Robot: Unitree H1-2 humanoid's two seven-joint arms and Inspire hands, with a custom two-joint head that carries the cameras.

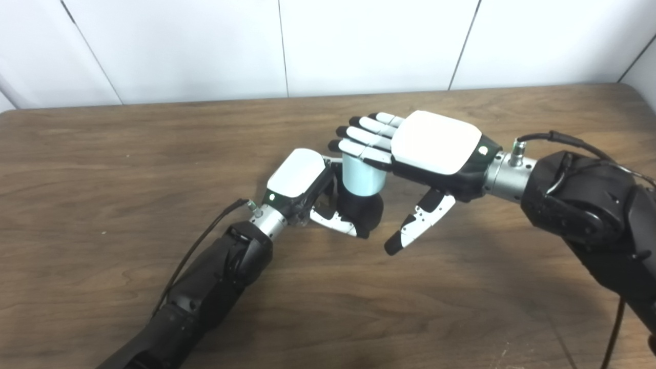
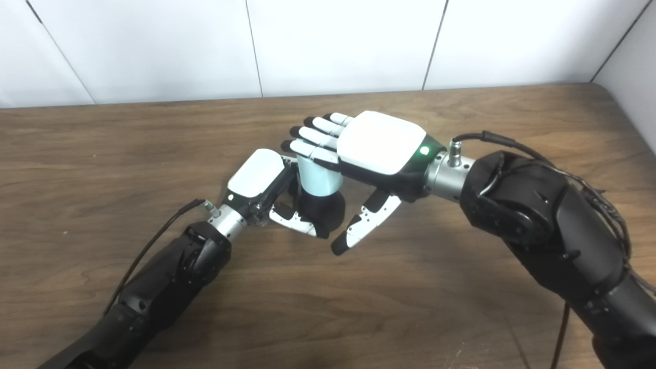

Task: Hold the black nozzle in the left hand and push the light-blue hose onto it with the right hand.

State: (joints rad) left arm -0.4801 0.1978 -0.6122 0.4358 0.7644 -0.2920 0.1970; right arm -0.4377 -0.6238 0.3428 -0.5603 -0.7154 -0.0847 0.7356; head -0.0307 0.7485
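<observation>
Pushing down is the step in hand: the light-blue hose (image 1: 363,177) is already seated upright on the black nozzle (image 1: 362,211), near the middle of the table (image 1: 102,154). The nozzle is wrapped by the left hand (image 1: 307,189), fingers curled shut around its black base. The right hand (image 1: 415,148) lies flat on the hose top, fingers (image 1: 366,134) straight and together, thumb hanging free below; nothing is gripped by it. Pressure is best applied straight along the hose axis, palm kept level so the hose is not tilted off. The left grip should be kept firm and low. Seating depth cannot be told; the joint is partly hidden.
</observation>
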